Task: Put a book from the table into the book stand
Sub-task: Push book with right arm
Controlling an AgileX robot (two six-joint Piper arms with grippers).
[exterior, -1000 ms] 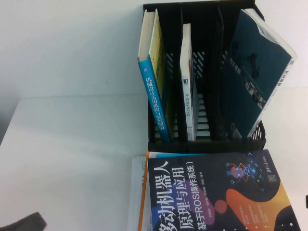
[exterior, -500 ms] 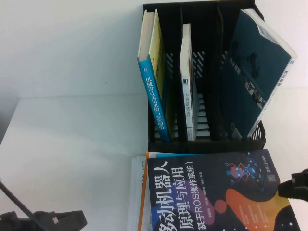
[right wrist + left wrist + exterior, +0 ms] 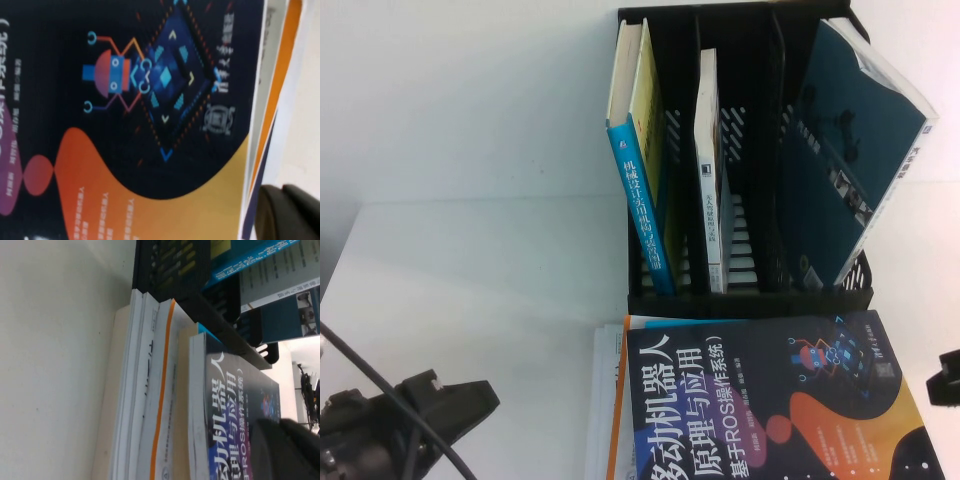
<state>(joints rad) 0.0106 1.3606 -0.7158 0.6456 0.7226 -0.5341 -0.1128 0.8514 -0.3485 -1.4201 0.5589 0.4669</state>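
Two tools closing in: my left tool [image 3: 470, 400], shut, has advanced toward book [image 3: 770, 400] atop stack on bench [image 3: 470, 290]; right tool [image 3: 948, 378], state unclear, has moved in, then back a little. Book stand [image 3: 750, 300] awaits.

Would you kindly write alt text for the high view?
A dark book tops a stack on the white table before a black book stand holding three books. The shut left gripper is near-left; the right gripper peeks in.
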